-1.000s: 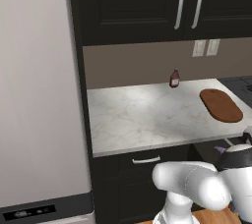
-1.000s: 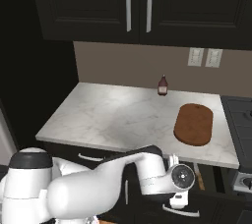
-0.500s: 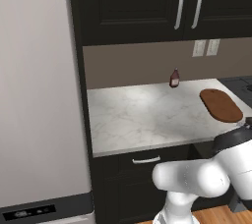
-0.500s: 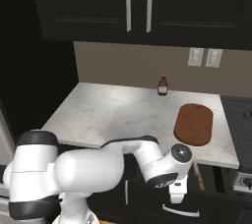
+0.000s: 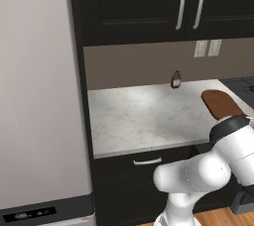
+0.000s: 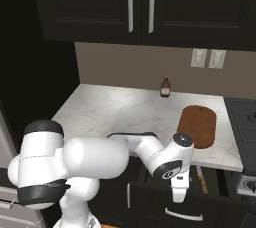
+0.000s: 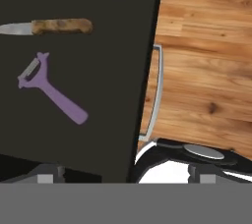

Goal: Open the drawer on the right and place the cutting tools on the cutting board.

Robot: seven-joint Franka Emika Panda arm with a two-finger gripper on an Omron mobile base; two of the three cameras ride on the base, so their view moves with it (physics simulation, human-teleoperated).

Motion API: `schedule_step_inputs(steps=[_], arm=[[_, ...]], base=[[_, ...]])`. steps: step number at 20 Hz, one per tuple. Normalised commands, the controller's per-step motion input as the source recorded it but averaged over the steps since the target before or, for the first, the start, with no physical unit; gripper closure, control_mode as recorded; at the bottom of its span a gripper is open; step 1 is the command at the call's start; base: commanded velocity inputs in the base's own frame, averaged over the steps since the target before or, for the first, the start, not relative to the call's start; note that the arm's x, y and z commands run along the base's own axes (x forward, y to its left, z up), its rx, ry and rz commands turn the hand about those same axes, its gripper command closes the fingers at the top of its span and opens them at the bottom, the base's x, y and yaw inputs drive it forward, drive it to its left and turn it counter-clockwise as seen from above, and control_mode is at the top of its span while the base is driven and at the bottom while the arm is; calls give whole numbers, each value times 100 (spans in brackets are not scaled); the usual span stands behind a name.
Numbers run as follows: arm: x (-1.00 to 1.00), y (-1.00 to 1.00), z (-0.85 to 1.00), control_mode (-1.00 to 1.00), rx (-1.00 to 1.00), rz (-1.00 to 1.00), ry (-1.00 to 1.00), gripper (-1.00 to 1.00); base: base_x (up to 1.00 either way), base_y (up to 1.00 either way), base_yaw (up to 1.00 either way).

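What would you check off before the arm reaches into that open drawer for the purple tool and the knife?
1. Drawer pulled open, with its handle out over the wood floor: ok.
2. Purple peeler lying uncovered on the drawer floor: ok.
3. Wooden-handled knife lying apart from the peeler: ok.
4. Gripper open and holding nothing: ok.
5. Gripper centred over the peeler: not ok, it sits over the drawer front.
6. Cutting board bare, with the bottle well away from it: ok.

I count one purple peeler [image 7: 49, 92], one wooden-handled knife [image 7: 47, 27], one cutting board [image 6: 198, 126], one red bottle [image 6: 165, 87] and two wall outlets [image 6: 208, 58].
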Motion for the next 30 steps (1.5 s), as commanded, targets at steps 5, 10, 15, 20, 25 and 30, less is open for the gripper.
schedule_step_inputs(steps=[5, 10, 15, 20, 25, 30], arm=[[2, 1, -16, -100, 0, 0, 10, -100], [0, 0, -23, -100, 0, 0, 1, -100], [0, 0, -17, -100, 0, 0, 0, -100], [2, 0, -12, -100, 0, 0, 2, -100], [2, 0, -14, -100, 0, 0, 1, -100], [1, 0, -11, -100, 0, 0, 0, -100]], base=[[0, 0, 0], [0, 0, 0], [0, 0, 0], [0, 0, 0], [0, 0, 0], [0, 0, 0]])
